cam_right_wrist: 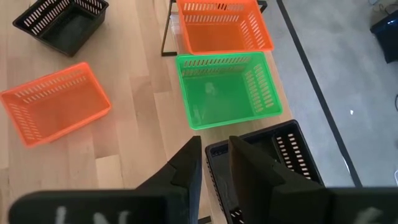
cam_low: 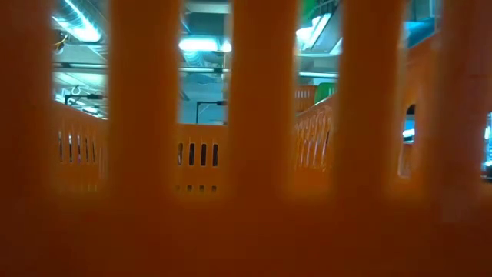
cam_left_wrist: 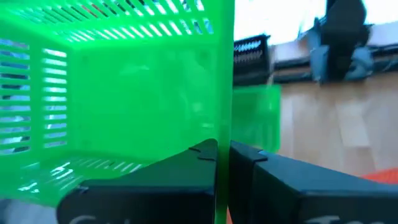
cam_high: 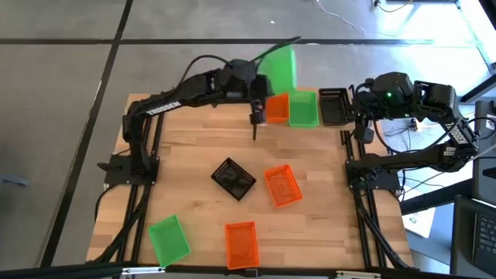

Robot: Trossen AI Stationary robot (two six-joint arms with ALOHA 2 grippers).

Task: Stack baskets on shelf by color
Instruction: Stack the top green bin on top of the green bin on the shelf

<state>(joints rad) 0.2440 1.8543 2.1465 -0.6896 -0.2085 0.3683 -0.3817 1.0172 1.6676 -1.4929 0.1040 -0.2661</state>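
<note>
My left gripper (cam_left_wrist: 222, 163) is shut on a bright green basket (cam_high: 277, 66), held up in the air above the far side of the shelf (cam_right_wrist: 281, 87). On the shelf sit an orange basket (cam_high: 277, 107), a green basket (cam_high: 303, 109) and a black basket (cam_high: 333, 106), side by side on their bottoms. My right gripper (cam_right_wrist: 214, 163) is above the black basket, part open and empty. On the table lie a black basket (cam_high: 232, 178), two orange baskets (cam_high: 282, 186) (cam_high: 241, 244) and a green basket (cam_high: 168, 239). My left gripper pinches one thin side wall (cam_left_wrist: 224, 134) of the green basket between its two fingers, one finger on each face, the wall seen edge-on. The basket is lifted clear and tipped on its side above the shelf. My right gripper is over the black basket with nothing between its fingers, coming from above and slanting from the table's right. The basket rests on the shelf beside the green one.
The nearest orange basket (cam_low: 246, 192) stands right against the low camera and blocks that view. The shelf's black upright (cam_right_wrist: 165, 37) stands at its left end. Bare tabletop (cam_high: 194, 147) lies between the shelf and the loose baskets. Cables run along the table's right side.
</note>
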